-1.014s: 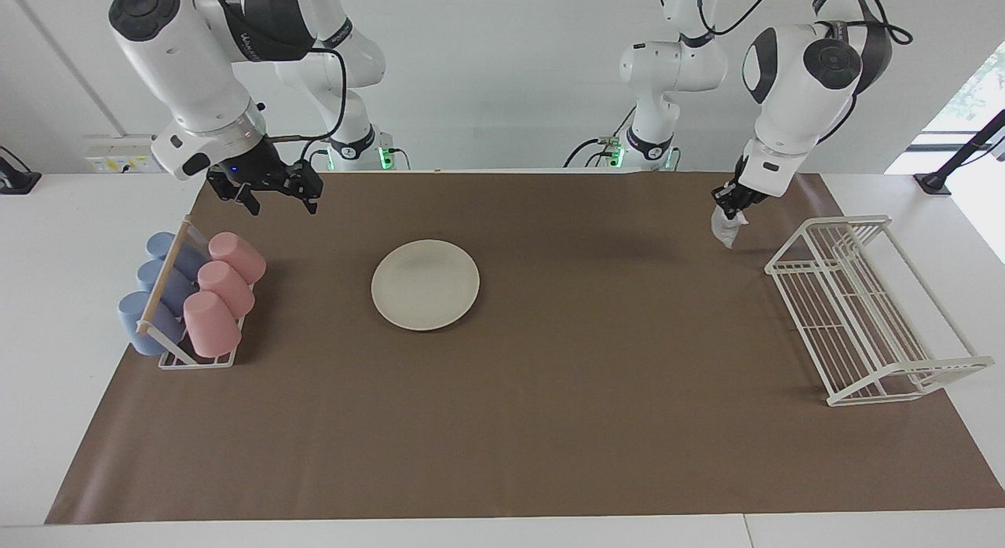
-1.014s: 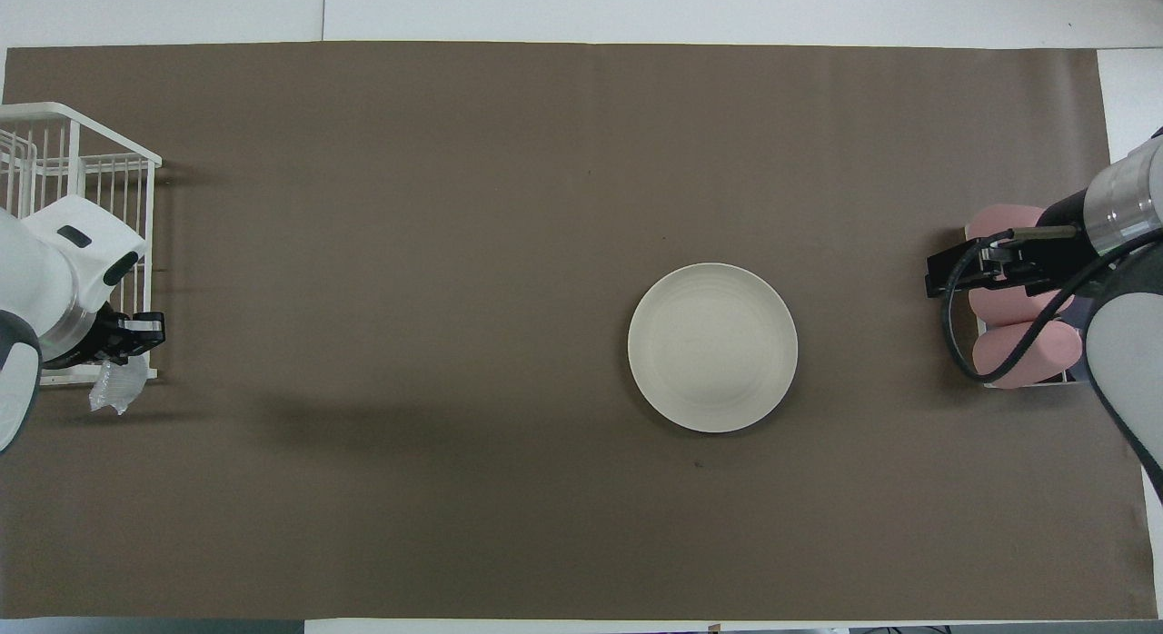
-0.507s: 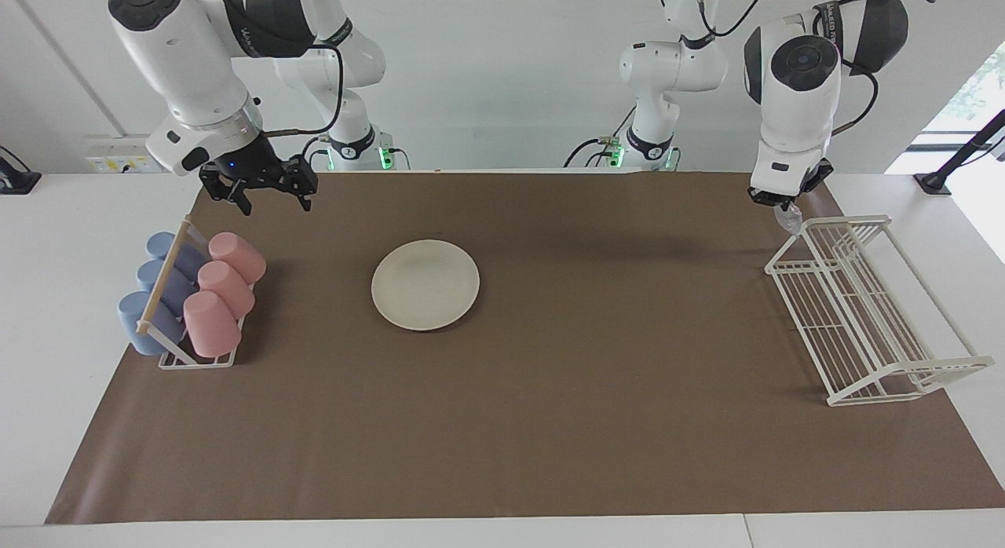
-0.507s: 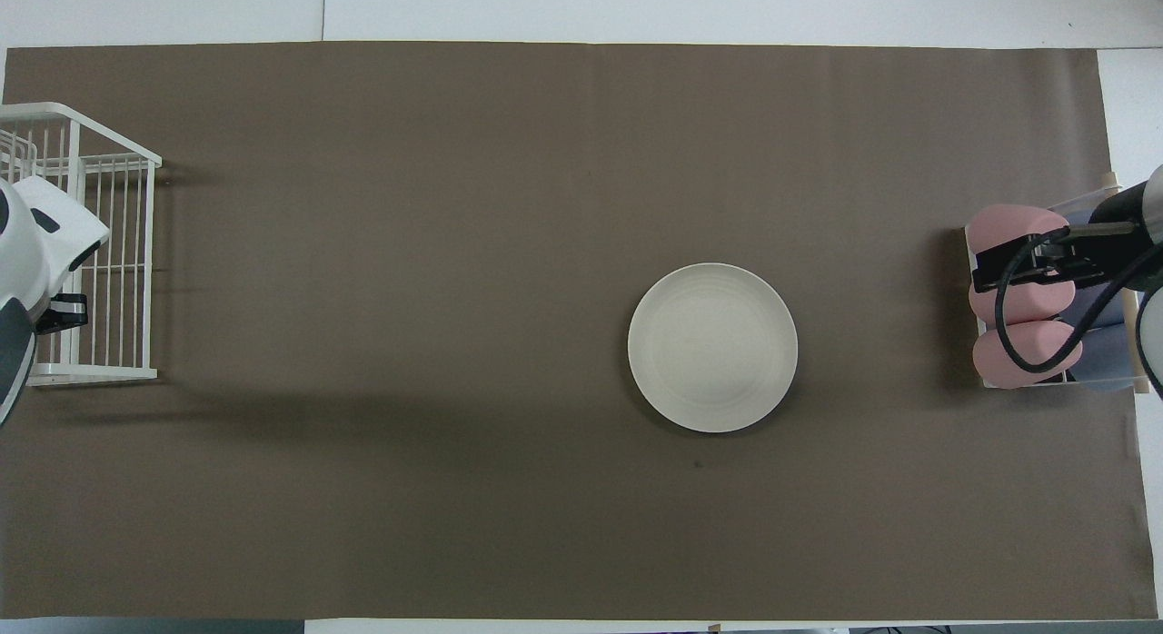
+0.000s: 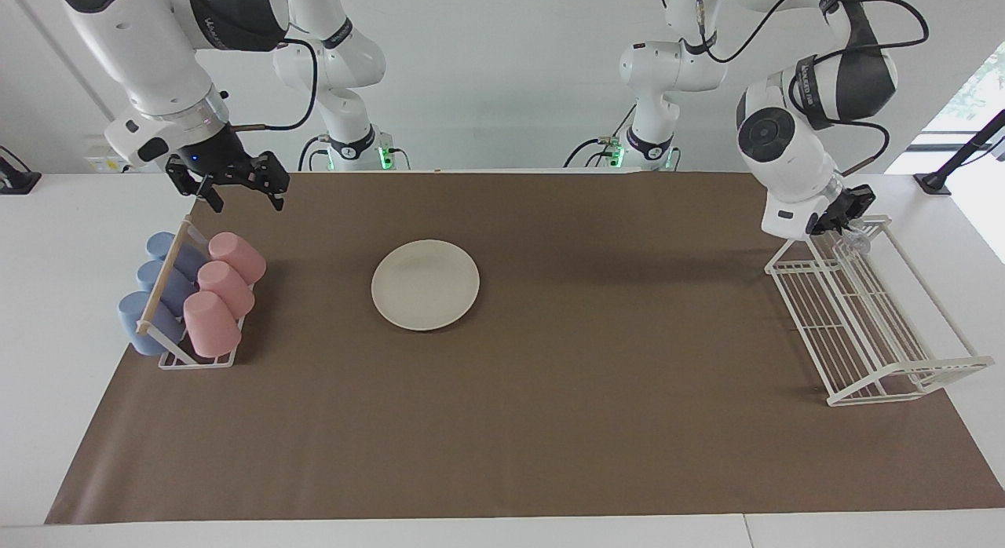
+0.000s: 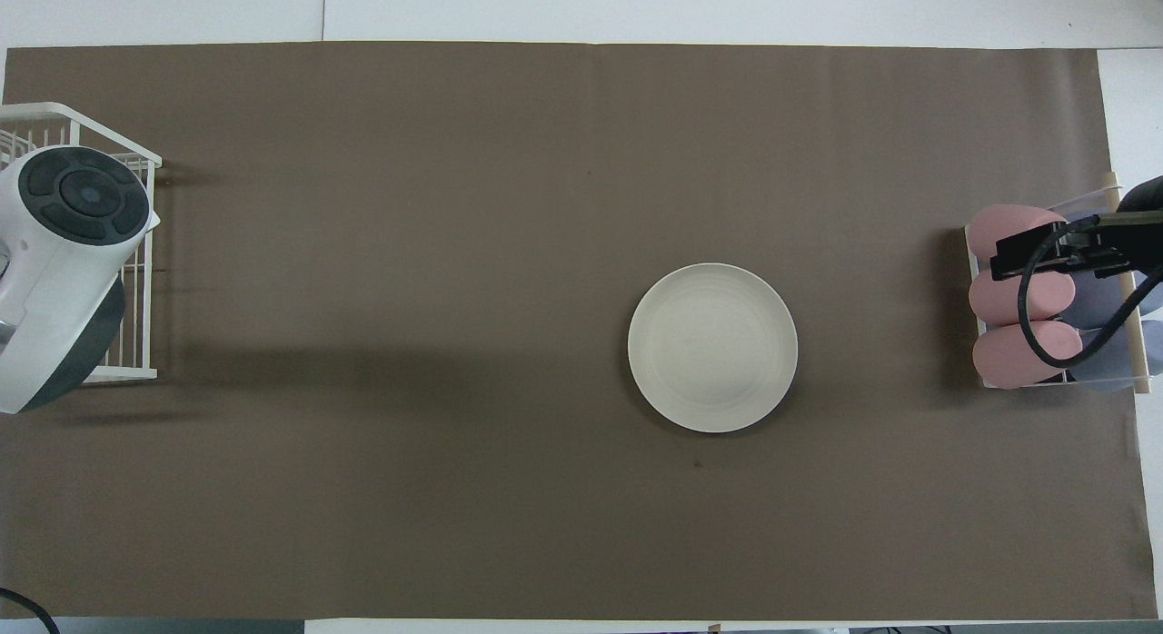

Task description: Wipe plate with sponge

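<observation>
A robotics lab: two white arms (image 5: 793,163) bolted at a brown-papered table (image 5: 550,391) by bare walls

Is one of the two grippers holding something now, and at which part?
The left gripper, over the white rack, is shut on the sponge; the held part is hidden. The right gripper is open and empty.

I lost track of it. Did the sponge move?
Yes. The left gripper carried the sponge from over the brown mat to over the white wire rack.

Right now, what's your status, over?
Left gripper shut on silvery wrinkly sponge over white wire rack. Right gripper open above cup rack. Round cream plate unobstructed.
</observation>
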`<state>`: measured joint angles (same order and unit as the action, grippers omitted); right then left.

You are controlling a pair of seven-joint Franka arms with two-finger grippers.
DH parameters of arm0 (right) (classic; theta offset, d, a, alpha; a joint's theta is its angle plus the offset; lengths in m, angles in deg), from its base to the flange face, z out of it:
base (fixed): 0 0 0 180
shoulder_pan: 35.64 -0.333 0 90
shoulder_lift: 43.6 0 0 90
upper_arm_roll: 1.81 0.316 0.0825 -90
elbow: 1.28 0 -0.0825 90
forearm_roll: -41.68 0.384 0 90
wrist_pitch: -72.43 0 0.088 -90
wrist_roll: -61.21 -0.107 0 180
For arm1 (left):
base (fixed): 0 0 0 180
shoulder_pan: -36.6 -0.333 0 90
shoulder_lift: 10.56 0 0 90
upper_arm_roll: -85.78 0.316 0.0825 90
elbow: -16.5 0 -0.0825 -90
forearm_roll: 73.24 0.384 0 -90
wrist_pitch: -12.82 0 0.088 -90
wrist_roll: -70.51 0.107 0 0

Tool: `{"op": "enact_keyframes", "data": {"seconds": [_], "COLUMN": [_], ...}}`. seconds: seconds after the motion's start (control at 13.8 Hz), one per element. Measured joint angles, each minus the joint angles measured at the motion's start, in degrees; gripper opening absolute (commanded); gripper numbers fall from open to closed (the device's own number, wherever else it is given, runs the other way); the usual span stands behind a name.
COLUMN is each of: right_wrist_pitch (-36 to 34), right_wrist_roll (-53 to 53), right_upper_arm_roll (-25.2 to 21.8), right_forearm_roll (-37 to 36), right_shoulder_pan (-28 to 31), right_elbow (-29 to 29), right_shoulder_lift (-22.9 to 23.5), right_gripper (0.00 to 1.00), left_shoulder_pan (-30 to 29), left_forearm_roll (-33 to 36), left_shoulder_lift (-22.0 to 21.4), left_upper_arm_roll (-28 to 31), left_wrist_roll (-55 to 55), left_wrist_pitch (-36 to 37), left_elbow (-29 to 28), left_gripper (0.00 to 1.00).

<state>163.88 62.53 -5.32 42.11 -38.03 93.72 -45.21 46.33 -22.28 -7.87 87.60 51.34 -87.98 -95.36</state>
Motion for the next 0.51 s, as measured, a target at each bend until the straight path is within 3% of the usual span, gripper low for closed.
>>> {"op": "enact_keyframes", "data": {"seconds": [0.51], "right_wrist_pitch": [0.03], "right_wrist_roll": [0.0], "right_upper_arm_roll": [-0.05], "right_forearm_roll": [0.0], "right_shoulder_pan": [0.3], "right_elbow": [-0.16], "right_shoulder_lift": [0.0], "right_gripper": [1.0], "left_shoulder_pan": [-0.88], "left_forearm_roll": [4.12], "left_shoulder_lift": [5.04], "left_upper_arm_roll": [0.17], "left_wrist_roll": [-5.22], "left_wrist_pitch": [-3.43], "left_elbow": [0.56], "left_gripper": [0.0]}}
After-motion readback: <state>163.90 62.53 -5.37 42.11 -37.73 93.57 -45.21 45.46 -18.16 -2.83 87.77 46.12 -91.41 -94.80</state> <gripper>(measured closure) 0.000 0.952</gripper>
